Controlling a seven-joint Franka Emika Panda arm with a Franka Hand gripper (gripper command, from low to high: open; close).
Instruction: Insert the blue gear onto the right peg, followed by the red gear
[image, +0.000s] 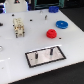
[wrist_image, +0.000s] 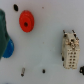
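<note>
The blue gear (image: 61, 24) lies flat on the white table toward the exterior view's right. The red gear (image: 51, 33) sits close beside it, nearer the plate. The black-bordered white plate (image: 33, 58) lies at the front with two dark pins; the right peg (image: 50, 50) is bare. In the wrist view the red gear (wrist_image: 26, 21) shows whole. Only a slice of the blue gear (wrist_image: 8, 48) shows at the frame edge, below a blurred dark teal shape (wrist_image: 3, 29). A white piece of my arm (image: 18, 3) sits at the exterior view's top edge, and no fingers show clearly.
A beige block-like part (image: 19, 26) stands on the exterior view's left, also seen as the beige part (wrist_image: 70, 50). Small dark bits (wrist_image: 43, 71) lie scattered on the table. Dark and teal equipment (image: 50, 7) lines the far edge.
</note>
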